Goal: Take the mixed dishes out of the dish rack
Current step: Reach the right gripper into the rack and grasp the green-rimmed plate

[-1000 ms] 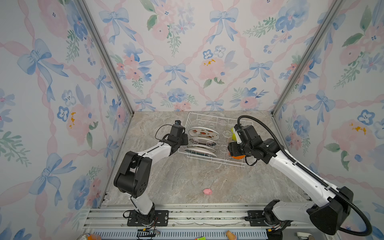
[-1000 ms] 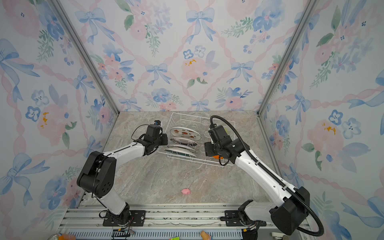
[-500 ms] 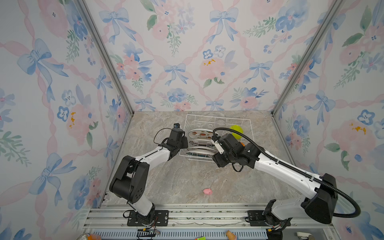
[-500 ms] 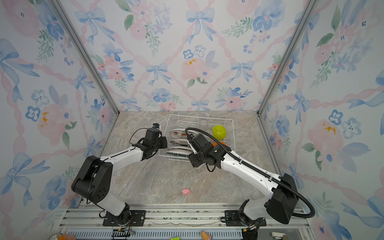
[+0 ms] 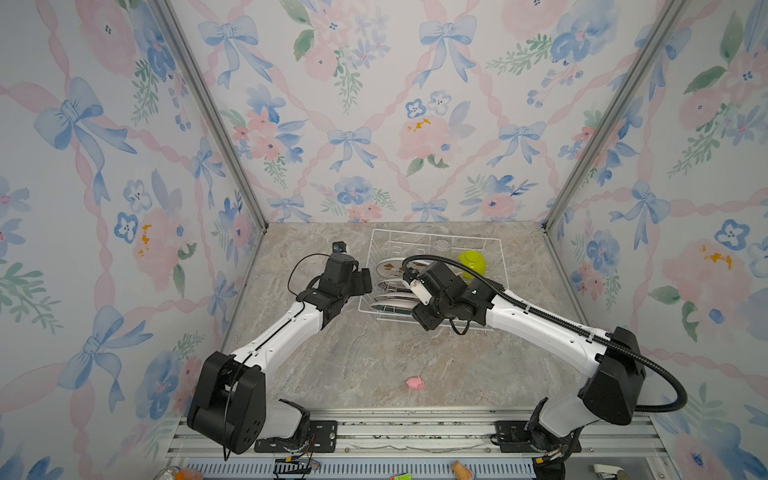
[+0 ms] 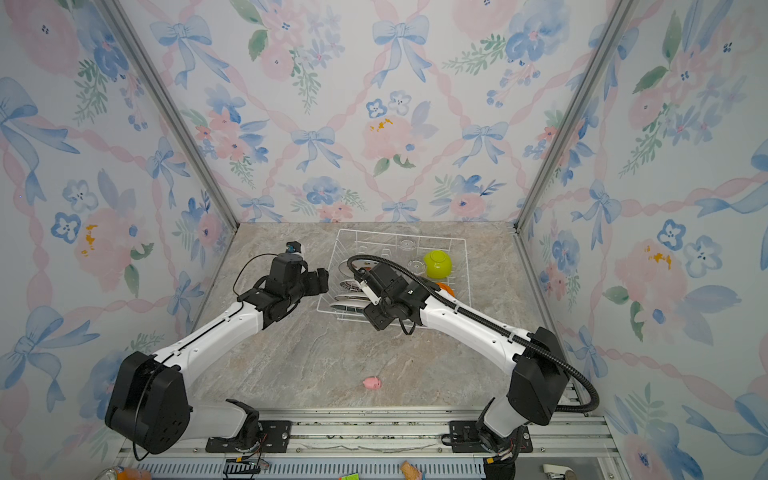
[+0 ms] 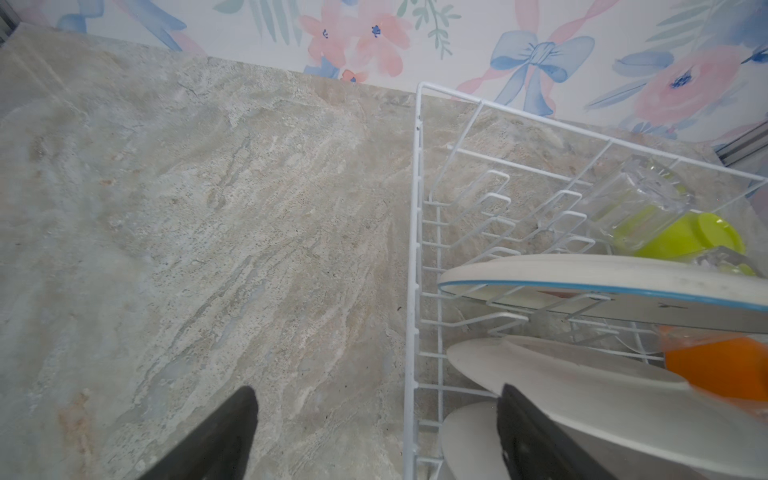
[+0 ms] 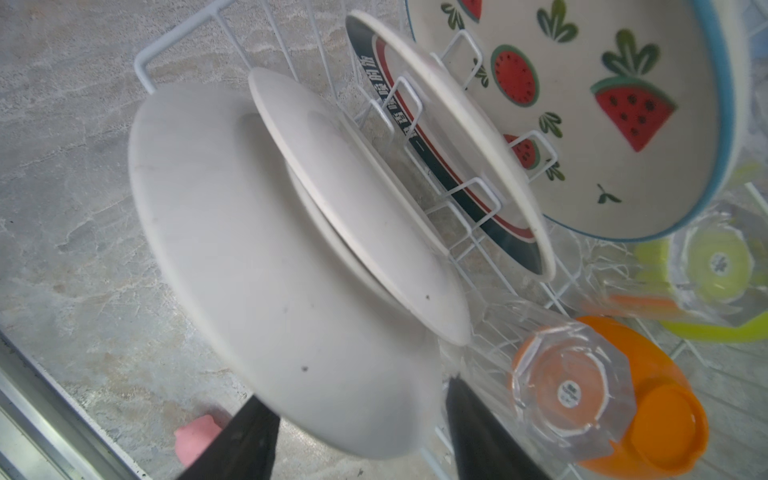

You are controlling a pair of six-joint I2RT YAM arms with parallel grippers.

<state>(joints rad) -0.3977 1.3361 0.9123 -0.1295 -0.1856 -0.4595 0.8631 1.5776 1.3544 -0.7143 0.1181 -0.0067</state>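
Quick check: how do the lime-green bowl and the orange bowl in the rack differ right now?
The lime-green bowl sits toward the back of the dish rack; the orange bowl sits nearer the front. In both top views the lime-green bowl is in plain sight, while the right arm hides most of the orange bowl. Both show their bases, so both seem turned over.
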